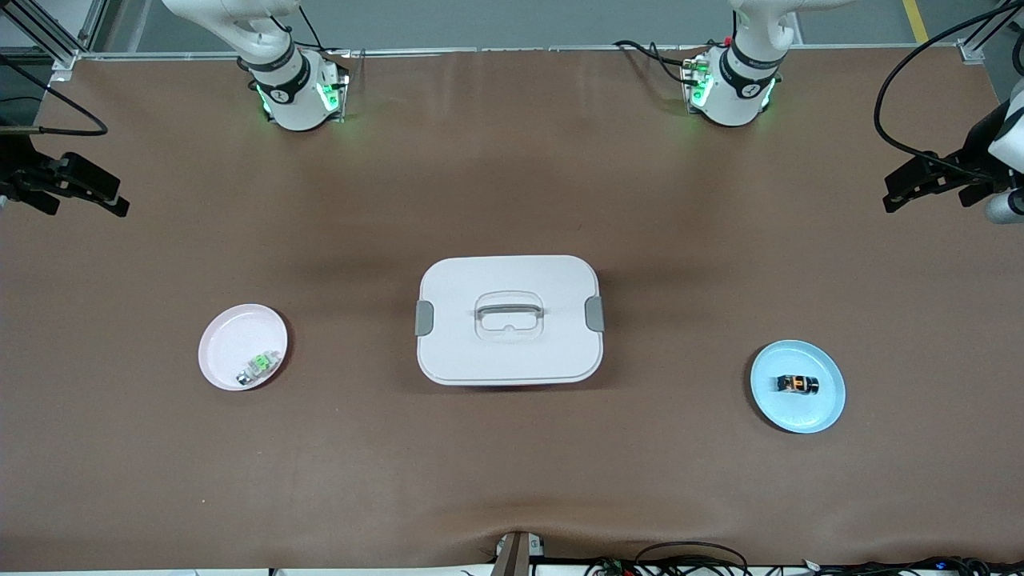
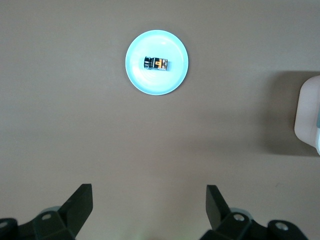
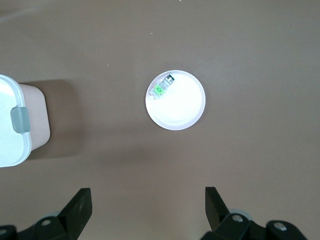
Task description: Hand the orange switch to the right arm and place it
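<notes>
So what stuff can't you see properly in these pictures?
- Inside of the white lidded box: its lid hides it in the front view; both wrist views cut the box off at an edge.
- Orange switch on the blue plate: too small for details.
- Green-and-white component on the pink plate: also too small.
- Both arms: cut off by the front view's top edge.

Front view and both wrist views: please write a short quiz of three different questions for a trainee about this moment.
1. True or false: the orange switch lies on the blue plate.
2. Which holds the green-and-white component? A) the pink plate B) the lidded white box C) the bare table
3. Fill in: the left claw and the right claw, both up over the table, are both ____.

Key: 1 true. 2 A. 3 open; neither holds anything.
</notes>
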Controlling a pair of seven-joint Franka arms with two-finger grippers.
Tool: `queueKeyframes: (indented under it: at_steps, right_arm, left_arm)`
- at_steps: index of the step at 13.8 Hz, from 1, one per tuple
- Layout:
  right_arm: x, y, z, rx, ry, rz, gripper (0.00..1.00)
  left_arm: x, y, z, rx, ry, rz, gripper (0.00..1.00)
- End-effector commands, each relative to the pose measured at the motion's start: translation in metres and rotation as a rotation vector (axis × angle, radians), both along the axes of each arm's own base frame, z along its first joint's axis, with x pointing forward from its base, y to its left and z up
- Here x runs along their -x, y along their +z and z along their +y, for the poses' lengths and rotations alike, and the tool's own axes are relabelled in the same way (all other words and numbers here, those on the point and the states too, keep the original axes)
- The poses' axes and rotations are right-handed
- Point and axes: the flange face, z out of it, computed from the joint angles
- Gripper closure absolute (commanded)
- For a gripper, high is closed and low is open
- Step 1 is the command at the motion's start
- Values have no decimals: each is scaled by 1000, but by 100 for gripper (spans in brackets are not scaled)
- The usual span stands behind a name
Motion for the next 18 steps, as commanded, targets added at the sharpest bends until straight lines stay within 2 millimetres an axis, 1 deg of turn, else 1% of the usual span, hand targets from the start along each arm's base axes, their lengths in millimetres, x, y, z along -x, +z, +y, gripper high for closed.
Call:
queueKeyframes:
  at_steps: [1,8,9,10,11,13,16,18]
  right_arm:
    - [3,3,-2,-7,4,-6,0]
    - [3,3,-2,-7,4,-6,0]
    - [3,3,-2,-7,4,-6,0]
    - [3,3,-2,-8,4,-5,0]
    - [3,3,-2,-8,4,-5,0]
    - [3,3,-2,-7,4,-6,0]
    - [3,3,-2,-3,4,-5,0]
    - [3,3,-1,-1,7,-5,0]
  left_arm:
    - [-1,5,-1,15,-3,2,0]
    - [0,7,3,3,16,-3,0]
    - [-1,0,3,2,17,11,0]
    - [0,-12,4,1,19,37,0]
    - [-2,-17,5,1,23,45,0]
    - [-15,-35,15,3,36,54,0]
    - [-26,-63,16,5,40,80,0]
    - [-33,-90,17,5,38,68,0]
